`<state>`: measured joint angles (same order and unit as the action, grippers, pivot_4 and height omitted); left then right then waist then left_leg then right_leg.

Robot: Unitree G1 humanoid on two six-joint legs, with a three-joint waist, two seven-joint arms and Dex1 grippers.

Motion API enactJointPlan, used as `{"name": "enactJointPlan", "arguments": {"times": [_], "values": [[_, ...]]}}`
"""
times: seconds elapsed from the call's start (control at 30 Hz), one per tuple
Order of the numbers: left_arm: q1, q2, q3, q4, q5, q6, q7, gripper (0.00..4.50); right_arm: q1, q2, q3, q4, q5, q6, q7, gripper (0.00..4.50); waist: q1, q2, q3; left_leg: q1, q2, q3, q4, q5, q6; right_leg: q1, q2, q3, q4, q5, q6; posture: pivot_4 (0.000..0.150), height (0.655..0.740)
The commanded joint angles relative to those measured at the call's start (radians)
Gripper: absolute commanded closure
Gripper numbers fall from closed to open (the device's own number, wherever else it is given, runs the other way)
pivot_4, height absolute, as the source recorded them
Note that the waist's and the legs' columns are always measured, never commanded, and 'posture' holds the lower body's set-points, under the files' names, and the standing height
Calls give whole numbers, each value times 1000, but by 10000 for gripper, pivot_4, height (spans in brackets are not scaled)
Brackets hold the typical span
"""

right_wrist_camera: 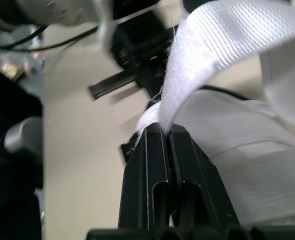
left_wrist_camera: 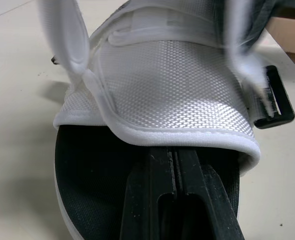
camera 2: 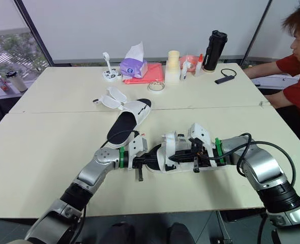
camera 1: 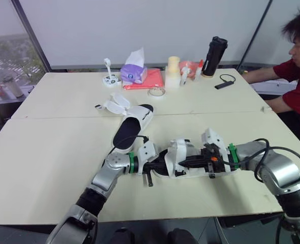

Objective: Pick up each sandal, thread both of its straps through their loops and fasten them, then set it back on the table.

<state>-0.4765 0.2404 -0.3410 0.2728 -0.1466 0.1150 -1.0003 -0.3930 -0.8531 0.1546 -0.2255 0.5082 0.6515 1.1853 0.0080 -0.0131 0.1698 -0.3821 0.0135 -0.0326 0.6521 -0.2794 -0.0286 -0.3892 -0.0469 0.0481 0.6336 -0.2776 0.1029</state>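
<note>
While its white sole rests on the desk (camera 1: pixel 48 152) close to the near edge, the near sandal (camera 2: pixel 165 152) lies crosswise between the two arms, white upper facing up. One white strap (right_wrist_camera: pixel 207 55) lifts loose off that upper and is pinched between the right jaws, which reach in over the sandal from the robot's right. The left jaws come in at the sandal's other end. They are pressed together, with their tips lying on the black footbed (left_wrist_camera: pixel 87 165) just under the rim of the upper (whether they catch anything between them I cannot tell). A black loop (left_wrist_camera: pixel 275 102) sits at the side of the upper.

The second sandal (camera 1: pixel 132 127) lies sole down just beyond the left arm, toward the middle of the desk. It is apart from the near one, and its straps (camera 1: pixel 114 104) are splayed open at the far end.

Farther back, a roll of tape (camera 1: pixel 156 92) lies in front of a row near the far edge: a tissue pack (camera 1: pixel 135 71) on a red folder (camera 1: pixel 150 81), a pale bottle (camera 1: pixel 173 72) and a tall black flask (camera 1: pixel 214 56). A person in a red top (camera 1: pixel 297 76) sits at the far right corner with one forearm on the desk.
</note>
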Motion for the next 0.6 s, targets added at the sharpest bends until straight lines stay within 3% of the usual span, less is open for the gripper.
{"name": "enactJointPlan", "arguments": {"times": [0.03,0.6], "values": [[18,4,-15,50,34,19,16,45000,6,24,69,-25,-48,-14,2,44592,-1,0,0,0,0,0,0,0,0,0,0,0,0,0,0,1500,7400],[18,-13,-9,68,35,9,25,45000,-130,-73,158,115,-229,-171,213,44592,6,0,0,1,0,0,0,0,0,1,-1,0,-1,-2,-3,1500,7400]]}}
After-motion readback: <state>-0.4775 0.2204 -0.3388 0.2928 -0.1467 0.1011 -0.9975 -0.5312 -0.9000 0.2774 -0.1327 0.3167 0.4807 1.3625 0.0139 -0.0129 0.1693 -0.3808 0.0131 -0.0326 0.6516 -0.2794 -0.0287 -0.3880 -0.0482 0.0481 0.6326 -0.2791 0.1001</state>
